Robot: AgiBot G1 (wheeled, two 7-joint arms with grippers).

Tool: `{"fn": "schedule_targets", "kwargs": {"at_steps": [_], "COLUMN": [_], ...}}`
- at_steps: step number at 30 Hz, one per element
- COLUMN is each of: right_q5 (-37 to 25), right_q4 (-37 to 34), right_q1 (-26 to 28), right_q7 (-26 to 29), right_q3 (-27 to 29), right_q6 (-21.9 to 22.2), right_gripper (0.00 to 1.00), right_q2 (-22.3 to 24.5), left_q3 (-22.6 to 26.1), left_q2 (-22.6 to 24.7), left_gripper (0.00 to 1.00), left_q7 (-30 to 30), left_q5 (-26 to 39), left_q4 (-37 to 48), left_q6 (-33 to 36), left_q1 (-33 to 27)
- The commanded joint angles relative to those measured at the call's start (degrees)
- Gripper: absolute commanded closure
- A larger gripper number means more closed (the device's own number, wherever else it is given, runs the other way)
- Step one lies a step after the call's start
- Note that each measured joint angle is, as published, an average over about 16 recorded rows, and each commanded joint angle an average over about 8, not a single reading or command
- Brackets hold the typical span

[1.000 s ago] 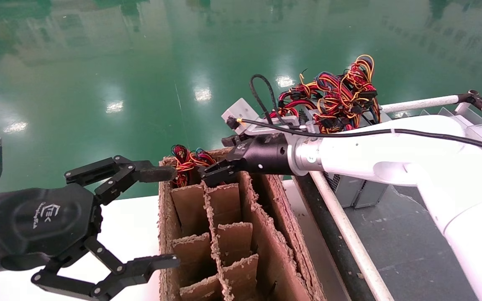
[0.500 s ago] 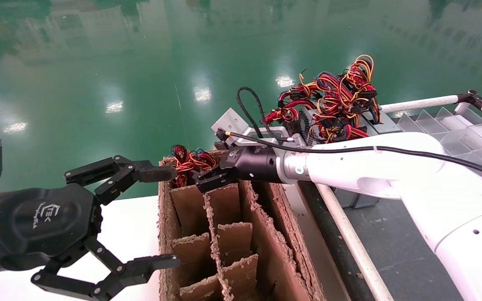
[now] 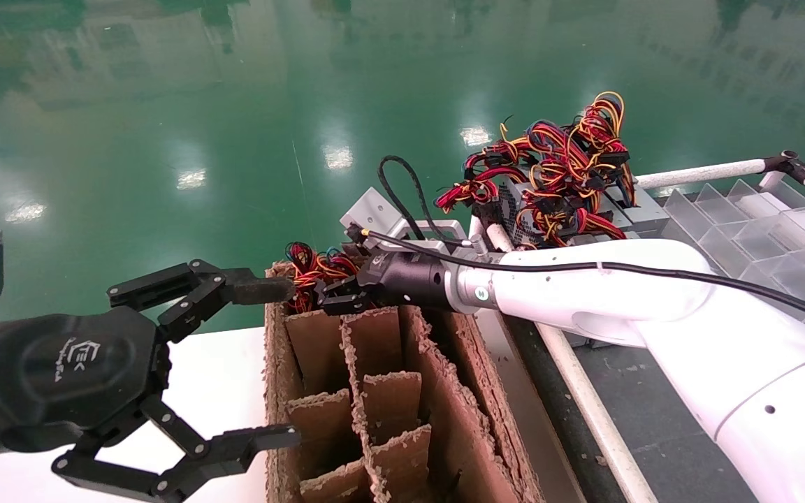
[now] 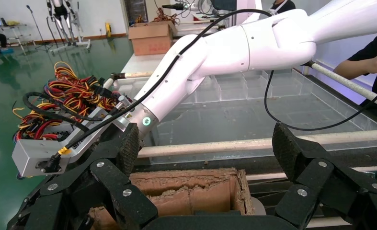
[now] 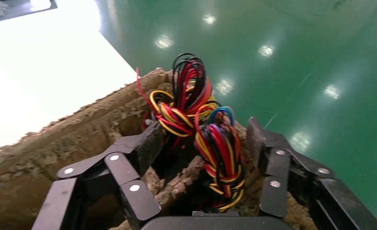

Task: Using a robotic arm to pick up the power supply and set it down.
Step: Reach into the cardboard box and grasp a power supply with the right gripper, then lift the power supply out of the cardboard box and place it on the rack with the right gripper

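Note:
Red, yellow, black and blue wires of a power supply stick up from the far end of the brown cardboard box; its grey body is hidden inside. My right gripper reaches over that end on the white robotic arm. In the right wrist view the right gripper is open, with two wire bundles between its fingers, untouched by either pad. My left gripper hangs open at the box's left side.
More power supplies with tangled wires are stacked behind the right arm, beside a clear divided tray. A white rail runs along the box's right side. A person's hand shows beyond the tray. The box stands on a white table.
The right arm has moved a little left and lower, keeping its gripper at the wires at the box's far end. The left gripper has not moved.

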Motion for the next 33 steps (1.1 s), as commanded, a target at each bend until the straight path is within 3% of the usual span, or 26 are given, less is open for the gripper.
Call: {"fn": "schedule_targets", "kwargs": {"at_steps": [1, 19, 33], "right_q5": [0.6, 7.0, 12.7], "right_q4": [0.3, -1.2, -3.3], "right_q1": [0.0, 1.2, 1.9], "right_q7": [-0.2, -1.3, -3.2], "right_q3": [-1.2, -7.5, -9.2], "right_q6": [1.2, 5.3, 4.9], "right_gripper": [1.0, 1.0, 1.0], "right_q2": [0.0, 0.1, 0.4], "left_q3": [0.0, 0.0, 0.0], "left_q2": [0.0, 0.0, 0.0], "left_gripper": [0.0, 0.0, 0.0], "left_q7": [0.0, 0.0, 0.0], "left_q5": [0.0, 0.0, 0.0], "left_q4": [0.0, 0.0, 0.0], "left_q6": [0.0, 0.0, 0.0], "left_q1": [0.0, 0.0, 0.0]}}
